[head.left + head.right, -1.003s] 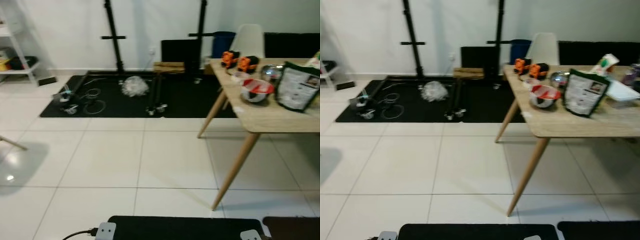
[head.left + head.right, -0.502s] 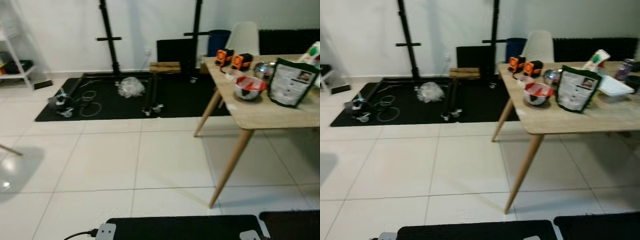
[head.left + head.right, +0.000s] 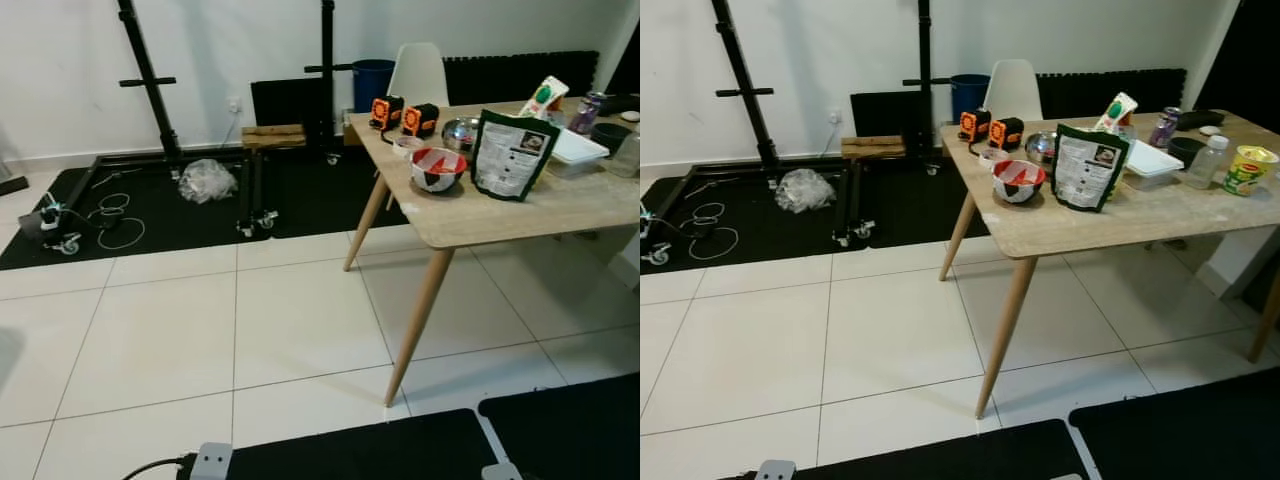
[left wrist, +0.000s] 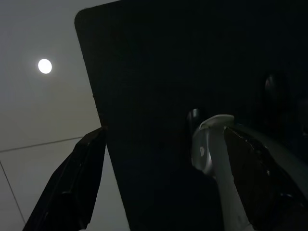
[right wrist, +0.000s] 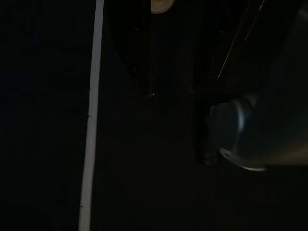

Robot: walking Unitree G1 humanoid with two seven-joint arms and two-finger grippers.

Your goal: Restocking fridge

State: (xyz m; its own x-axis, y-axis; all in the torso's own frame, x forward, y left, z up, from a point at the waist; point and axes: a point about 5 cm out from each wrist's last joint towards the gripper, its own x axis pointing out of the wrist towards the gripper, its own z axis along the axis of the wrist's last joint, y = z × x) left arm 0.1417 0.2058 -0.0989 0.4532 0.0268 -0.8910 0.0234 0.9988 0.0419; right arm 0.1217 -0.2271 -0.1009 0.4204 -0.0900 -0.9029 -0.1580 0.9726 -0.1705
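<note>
Restock not started: groceries sit on table point(image 3: 1160, 222), right of frame; both arms idle, finger state unreadable.

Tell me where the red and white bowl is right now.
In the right eye view the red and white bowl sits on the wooden table near its front left corner, just left of the upright green pouch and in front of two orange devices.

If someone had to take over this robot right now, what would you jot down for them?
Both arms hang idle; their wrist views are too dark to judge the fingers. Groceries sit on the wooden table: a red and white bowl, a dark green pouch, a white tray, a clear bottle and a yellow cup. Nothing is picked up yet. Left: approach the table, grasp items, carry them to the fridge.
</note>
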